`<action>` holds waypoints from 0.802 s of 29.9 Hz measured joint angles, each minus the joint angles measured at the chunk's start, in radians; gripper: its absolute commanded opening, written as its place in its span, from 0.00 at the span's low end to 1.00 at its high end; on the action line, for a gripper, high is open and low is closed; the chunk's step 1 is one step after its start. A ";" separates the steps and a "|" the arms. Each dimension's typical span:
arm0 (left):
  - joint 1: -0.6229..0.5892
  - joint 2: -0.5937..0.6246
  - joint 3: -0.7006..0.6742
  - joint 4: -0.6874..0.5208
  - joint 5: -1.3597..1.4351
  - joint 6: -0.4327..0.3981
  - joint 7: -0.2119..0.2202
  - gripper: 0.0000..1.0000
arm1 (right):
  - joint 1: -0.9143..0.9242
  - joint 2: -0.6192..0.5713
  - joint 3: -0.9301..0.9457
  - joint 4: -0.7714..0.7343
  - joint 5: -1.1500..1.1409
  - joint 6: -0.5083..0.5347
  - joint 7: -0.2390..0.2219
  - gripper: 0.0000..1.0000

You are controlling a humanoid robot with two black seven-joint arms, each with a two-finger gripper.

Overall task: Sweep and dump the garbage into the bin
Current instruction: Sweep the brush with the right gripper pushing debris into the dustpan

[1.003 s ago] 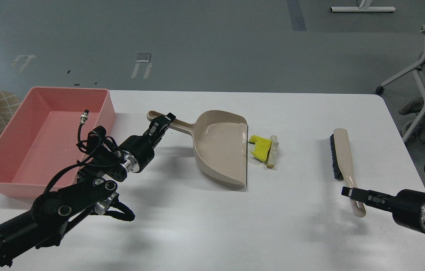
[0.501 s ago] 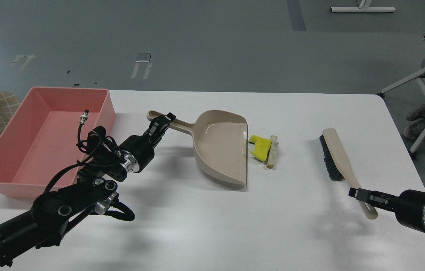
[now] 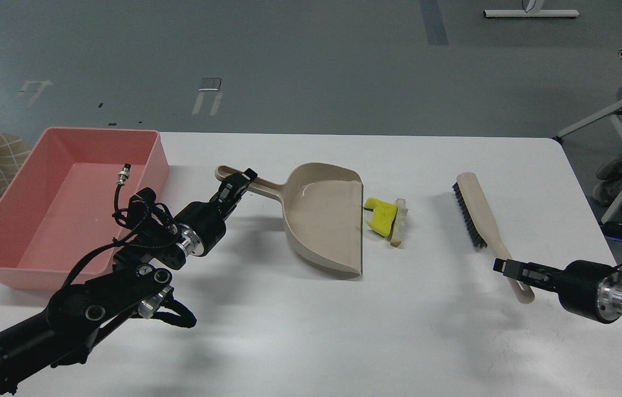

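Where the garbage lies, near the table's middle, are 2 small pieces touching side by side: a bright yellow notched chunk and, on its right, a short off-white stick. Both rest on the white table, just beside the open mouth of a beige dustpan, which sits flat w/ its mouth facing right and its long handle running up-left. The left gripper, at the end of a black arm coming in from the lower left, is at that handle near its far end, fingers closed around it. Farther left, at the table's left edge, sits the salmon-pink bin, well apart from the garbage; nothing can be seen inside it apart from arm cabling in front of it. To the right of the garbage, a gap away, a beige brush w/ black bristles facing left slants down-right. The right gripper, reaching in from the right edge, pinches the brush handle near its lower end.
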 measured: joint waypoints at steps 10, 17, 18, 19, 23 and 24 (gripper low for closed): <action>0.016 -0.002 -0.002 0.000 0.029 0.000 -0.005 0.00 | 0.034 0.114 -0.006 0.006 0.001 0.034 -0.020 0.00; 0.016 0.000 -0.004 0.000 0.027 0.001 -0.005 0.00 | 0.051 0.211 -0.007 0.006 0.001 0.057 -0.028 0.00; 0.016 0.000 -0.004 -0.001 0.027 0.001 -0.005 0.00 | 0.051 0.226 -0.007 0.007 0.001 0.058 -0.028 0.00; 0.016 0.000 -0.004 -0.001 0.026 0.001 -0.005 0.00 | 0.052 0.241 -0.007 0.006 0.002 0.058 -0.028 0.00; 0.016 0.000 -0.004 -0.001 0.026 0.001 -0.005 0.00 | 0.061 0.296 -0.003 0.009 0.008 0.060 -0.019 0.00; 0.016 0.000 -0.004 -0.001 0.026 0.001 -0.005 0.00 | 0.062 0.312 -0.003 0.014 0.010 0.062 -0.016 0.00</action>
